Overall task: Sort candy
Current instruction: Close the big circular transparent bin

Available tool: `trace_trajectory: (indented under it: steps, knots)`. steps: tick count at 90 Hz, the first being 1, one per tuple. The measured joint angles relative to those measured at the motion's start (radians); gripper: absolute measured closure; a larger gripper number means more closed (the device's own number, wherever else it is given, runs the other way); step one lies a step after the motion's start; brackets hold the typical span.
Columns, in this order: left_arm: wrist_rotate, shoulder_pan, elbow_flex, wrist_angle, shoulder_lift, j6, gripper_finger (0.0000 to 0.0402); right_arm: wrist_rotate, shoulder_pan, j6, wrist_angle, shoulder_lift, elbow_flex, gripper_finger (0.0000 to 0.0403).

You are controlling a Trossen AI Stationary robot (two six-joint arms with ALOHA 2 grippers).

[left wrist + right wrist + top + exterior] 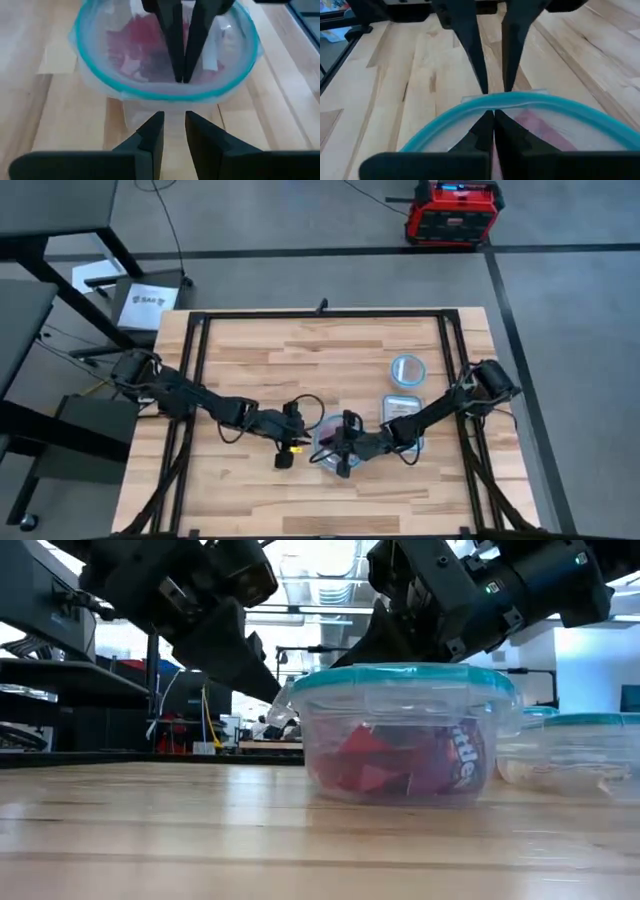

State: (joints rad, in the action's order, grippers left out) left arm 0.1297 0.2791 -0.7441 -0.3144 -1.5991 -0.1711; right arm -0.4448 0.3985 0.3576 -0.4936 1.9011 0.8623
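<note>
A clear round bowl [405,740] with a teal-rimmed lid stands on the wooden table [240,350], near its front middle. Candy [380,765] in red and purple wrappers lies inside it. My left gripper [173,120] comes from the table's left. It is open by a narrow gap, with its tips at the lid's clear tab on the bowl's left side. My right gripper [493,116] reaches over the bowl from the right. It is shut, with its tips on the lid just inside the rim above that tab. My left gripper meets the lid's clear tab [283,708] with its two fingertips [262,688], slanting down from the table's left. The tab is wider than the gap, so it is not pinched. I cannot tell whether the tips lie over or under it. My right gripper presses its shut fingertips [181,75] on the lid's top [530,112], close to the left rim. The fingers slant down from the right, across the bowl. The bowl stands flat on the table.
A second lidded round bowl [407,368] stands at the back right. A clear rectangular tub [403,410] sits just right of the working bowl, under my right arm. Bare wood lies to the left and at the back. A red box [452,210] stands on the floor beyond the table.
</note>
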Motion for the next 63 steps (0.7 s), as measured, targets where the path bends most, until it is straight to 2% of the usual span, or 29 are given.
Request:
trace_trajectory:
  steps: [27, 44, 63]
  knots:
    - [-0.025, -0.015, 0.0, -0.019, -0.025, -0.006, 0.0336, 0.005, -0.004, -0.001, 0.0, 0.001, -0.002, 0.0403]
    - [-0.025, -0.018, -0.007, -0.084, -0.089, -0.005, 0.0336, 0.009, -0.01, -0.012, -0.01, 0.06, 0.037, 0.0403]
    - [-0.021, -0.017, -0.072, 0.049, -0.108, 0.037, 0.0336, 0.021, -0.011, 0.008, 0.079, 0.03, 0.063, 0.0403]
